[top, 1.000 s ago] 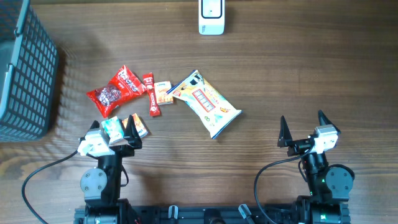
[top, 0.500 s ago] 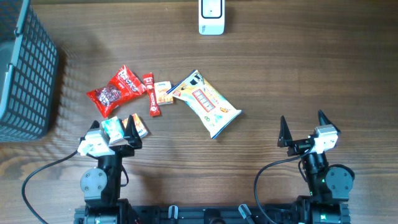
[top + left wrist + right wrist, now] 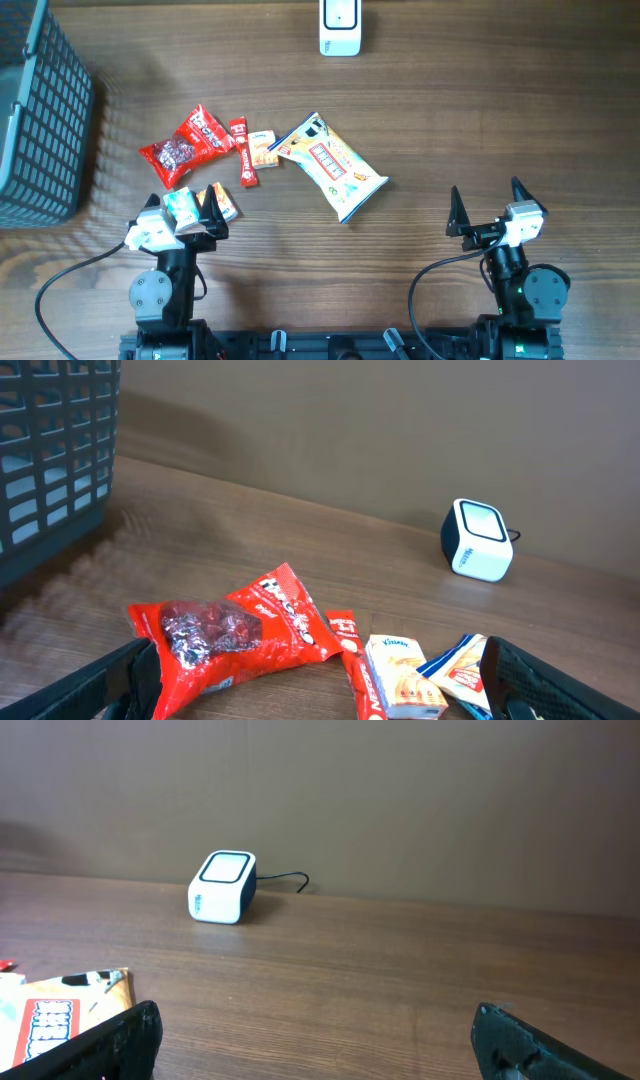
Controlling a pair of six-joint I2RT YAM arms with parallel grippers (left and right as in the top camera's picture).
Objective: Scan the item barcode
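Grey mesh basket (image 3: pixel 40 120) at left edge, red snack packet (image 3: pixel 188 147) outside it

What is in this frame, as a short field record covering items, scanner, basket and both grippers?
scanner: white scanner, far edge of the table, middle
basket: dark basket, far left
items: red bag, red stick, small carton, large snack bag, clustered centre-left
left gripper: open, next to the items
right gripper: open, empty
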